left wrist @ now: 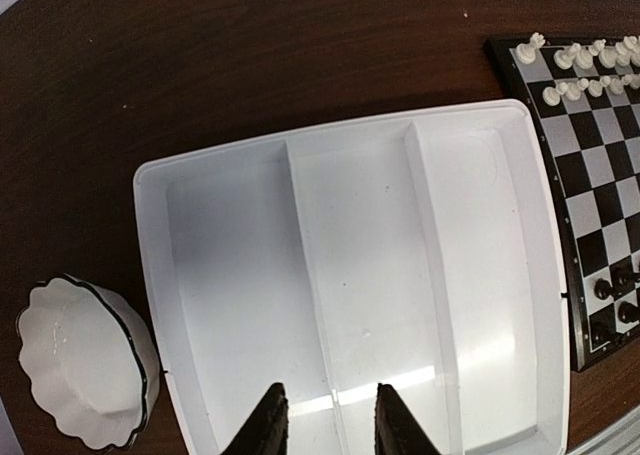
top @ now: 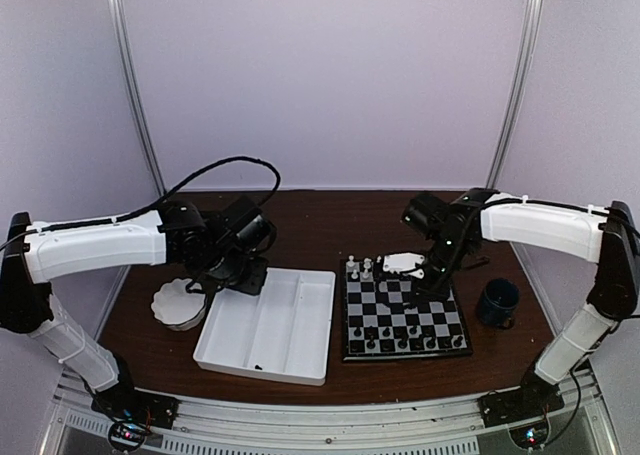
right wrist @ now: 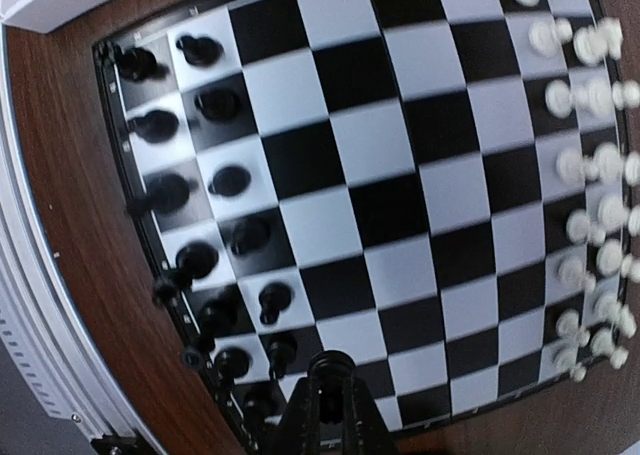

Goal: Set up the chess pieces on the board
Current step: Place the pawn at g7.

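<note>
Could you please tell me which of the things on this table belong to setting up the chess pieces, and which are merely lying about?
Belong to the job:
- chessboard
- black chess pieces
- white chess pieces

Just lying about:
- white divided tray
- white scalloped bowl
- dark blue mug

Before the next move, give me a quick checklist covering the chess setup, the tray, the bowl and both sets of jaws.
1. Divided tray and scalloped bowl empty of chessmen: ok, nothing shows in either.
2. Chessboard middle rows free: ok.
3. Black chessmen each centred on a square: cannot tell, a few by the border look off.
4. White chessmen all in place: cannot tell, blurred.
5. Left jaws apart and empty: ok.
6. Right jaws free of a piece: cannot tell, they look closed.
</note>
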`<state>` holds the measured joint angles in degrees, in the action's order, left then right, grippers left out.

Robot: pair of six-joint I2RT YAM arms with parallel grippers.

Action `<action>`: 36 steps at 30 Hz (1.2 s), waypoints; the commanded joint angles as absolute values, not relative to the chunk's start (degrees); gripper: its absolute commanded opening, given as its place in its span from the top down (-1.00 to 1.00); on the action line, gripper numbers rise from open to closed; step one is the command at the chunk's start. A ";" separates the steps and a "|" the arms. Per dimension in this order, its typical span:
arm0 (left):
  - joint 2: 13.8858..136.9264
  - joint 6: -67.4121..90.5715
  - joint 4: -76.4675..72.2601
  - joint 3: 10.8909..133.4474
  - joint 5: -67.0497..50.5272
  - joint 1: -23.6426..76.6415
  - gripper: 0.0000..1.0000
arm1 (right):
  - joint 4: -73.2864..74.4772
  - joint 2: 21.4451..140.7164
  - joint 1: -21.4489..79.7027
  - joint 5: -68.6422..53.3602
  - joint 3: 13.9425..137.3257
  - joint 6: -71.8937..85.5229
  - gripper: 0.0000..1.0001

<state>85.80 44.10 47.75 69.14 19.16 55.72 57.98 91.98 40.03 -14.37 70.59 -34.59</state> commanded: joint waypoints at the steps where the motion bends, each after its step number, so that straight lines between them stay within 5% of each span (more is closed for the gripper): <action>1: 87.23 42.82 45.45 71.04 18.32 55.90 0.38 | 61.66 85.23 34.83 -12.81 64.10 -35.52 0.90; 10: 88.79 42.96 45.07 70.93 16.79 55.90 0.38 | 59.12 81.05 33.22 -15.07 55.18 -37.05 0.88; 36: 88.94 43.12 45.22 69.64 16.96 55.93 0.38 | 54.31 88.02 33.40 -12.67 53.52 -36.05 0.76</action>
